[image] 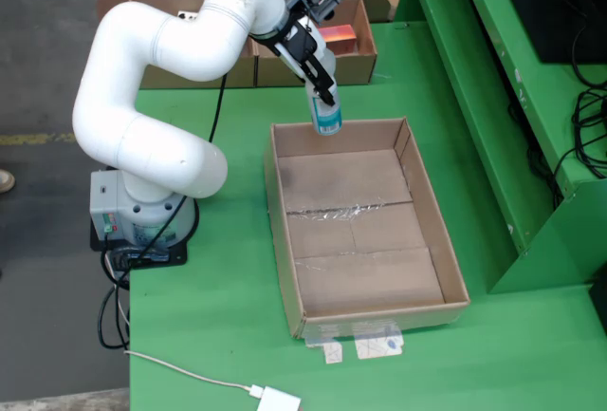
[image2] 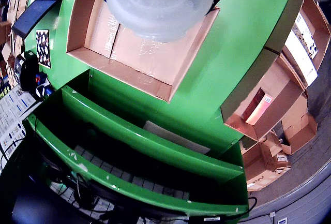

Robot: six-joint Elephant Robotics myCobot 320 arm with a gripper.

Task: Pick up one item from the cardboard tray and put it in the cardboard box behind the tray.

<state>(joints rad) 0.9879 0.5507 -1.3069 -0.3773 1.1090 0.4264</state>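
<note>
in the fixed view, nearest me, a white cable and plug [image: 275,398] are lying on the green table [image: 218,326], cut off by the bottom edge. just beyond, the shallow open cardboard tray [image: 432,212] is sitting with nothing visible inside but shiny tape. at its far rim the white arm's black gripper [image: 325,102] is pinching a small bottle with a teal body and pale cap [image: 327,119], hanging upright just over the tray's far wall. the fingers are partly hiding the bottle's top. in the gripper view the bottle's pale round end [image2: 160,1] is filling the top, blurred, blocking the fingers. farther back, the brown cardboard box [image: 356,62] is holding a reddish pack [image: 338,39], half hidden behind the arm.
</note>
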